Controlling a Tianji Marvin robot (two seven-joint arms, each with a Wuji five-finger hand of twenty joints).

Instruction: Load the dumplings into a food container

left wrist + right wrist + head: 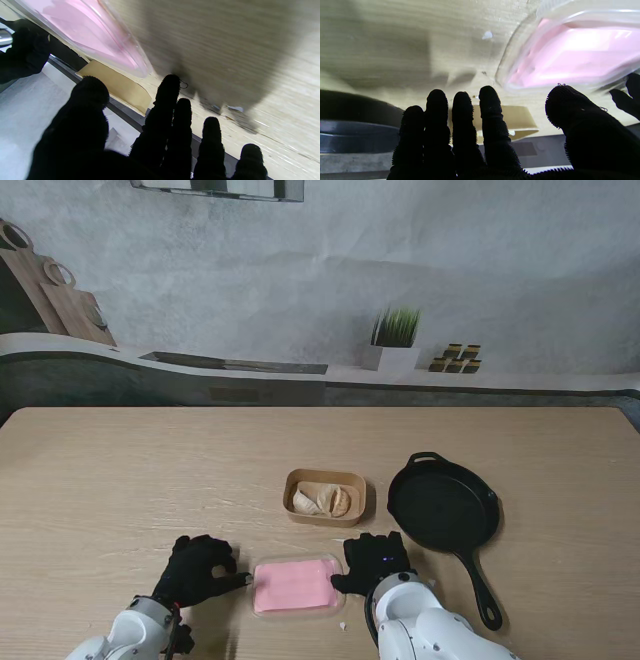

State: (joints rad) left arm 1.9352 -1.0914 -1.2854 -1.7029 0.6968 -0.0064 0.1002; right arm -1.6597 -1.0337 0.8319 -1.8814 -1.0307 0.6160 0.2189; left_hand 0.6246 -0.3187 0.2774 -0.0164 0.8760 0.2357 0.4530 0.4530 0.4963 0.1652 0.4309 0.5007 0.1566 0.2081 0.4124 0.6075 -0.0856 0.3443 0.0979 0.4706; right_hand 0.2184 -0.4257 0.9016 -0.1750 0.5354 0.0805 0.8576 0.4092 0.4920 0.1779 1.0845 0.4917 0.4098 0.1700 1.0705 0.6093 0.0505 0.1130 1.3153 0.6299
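**Mira:** Behind the wooden table (120, 480) I see a grey wall, a small plant in a white pot (392, 342) and some cutting boards (55, 290) on the counter. What is on the table itself?

**Tomas:** Near the middle stands a brown paper box (325, 497), and the dumplings (322, 500) lie inside it. To its right, close but apart from it, sits a black frying pan (443, 508), with its handle pointing toward me and to the right.

**Mira:** And the food container?

**Tomas:** It is a clear plastic container with a pink inside (296, 585), nearer to me than the paper box. It lies flat on the table between the two hands. I see no dumpling in it.

**Mira:** How is the left hand (195, 572)?

**Tomas:** It rests on the table just left of the container, in a black glove. One finger reaches to the container's left edge. The fingers (167, 97) are spread in the left wrist view and they grasp nothing.

**Mira:** The right hand (374, 563)?

**Tomas:** It is at the container's right edge, between the container and the pan. In the right wrist view its fingers (490, 110) are stretched out, with the thumb apart next to the clear rim. It also holds nothing. If it really touches the rim, I cannot tell.
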